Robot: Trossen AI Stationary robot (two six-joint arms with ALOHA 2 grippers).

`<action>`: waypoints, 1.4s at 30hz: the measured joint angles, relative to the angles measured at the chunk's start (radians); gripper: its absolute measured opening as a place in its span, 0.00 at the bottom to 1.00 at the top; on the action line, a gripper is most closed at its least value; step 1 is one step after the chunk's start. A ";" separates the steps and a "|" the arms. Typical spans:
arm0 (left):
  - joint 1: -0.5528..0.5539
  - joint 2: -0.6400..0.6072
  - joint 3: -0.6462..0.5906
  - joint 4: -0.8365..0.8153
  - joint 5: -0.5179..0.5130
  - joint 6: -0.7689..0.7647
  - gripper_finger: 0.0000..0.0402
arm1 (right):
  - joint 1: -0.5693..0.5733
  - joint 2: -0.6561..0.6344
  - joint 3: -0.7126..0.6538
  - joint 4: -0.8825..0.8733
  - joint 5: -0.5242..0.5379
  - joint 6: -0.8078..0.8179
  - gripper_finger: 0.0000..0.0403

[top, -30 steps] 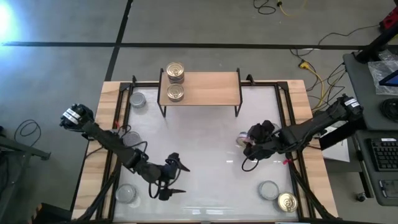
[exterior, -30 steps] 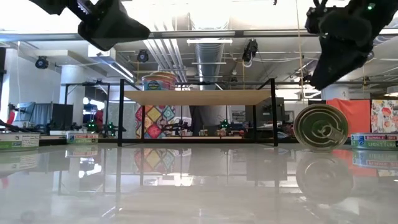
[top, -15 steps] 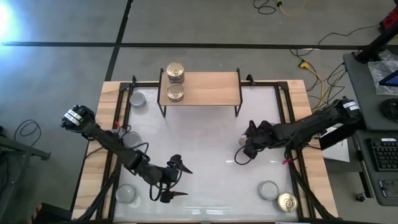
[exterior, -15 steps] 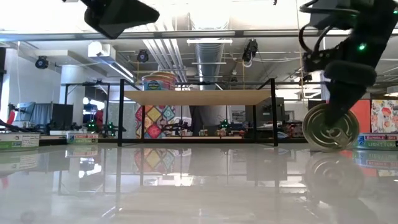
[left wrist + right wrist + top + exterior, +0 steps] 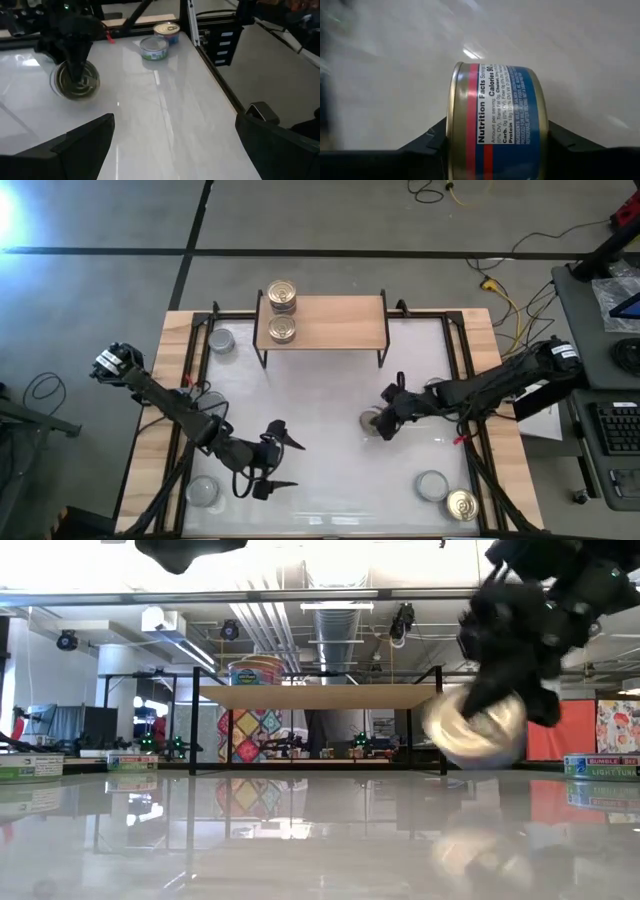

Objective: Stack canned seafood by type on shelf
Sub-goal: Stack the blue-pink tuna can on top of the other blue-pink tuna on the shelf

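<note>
A white table [image 5: 320, 395] with a black frame sits on a wooden base [image 5: 170, 395] over grey concrete floor [image 5: 100, 290]. A black line [image 5: 100, 250] crosses the floor, and yellow and red cables [image 5: 505, 285] trail near the table's far right corner. At the right edge stands a desk [image 5: 600, 310] with a keyboard [image 5: 618, 427]

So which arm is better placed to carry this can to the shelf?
Right. The right gripper already has its fingers around the can, while the left gripper hangs open and empty, farther from the shelf.
</note>
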 joint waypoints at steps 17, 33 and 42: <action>0.045 -0.007 0.000 0.019 0.001 0.054 1.00 | -0.029 0.302 0.069 0.319 -0.039 0.175 0.44; 0.045 -0.008 0.000 0.014 0.009 0.043 1.00 | -0.058 0.375 0.165 0.282 -0.043 0.031 0.77; 0.046 -0.008 -0.001 0.014 0.006 0.028 1.00 | -0.059 0.319 0.172 0.250 -0.039 -0.073 0.92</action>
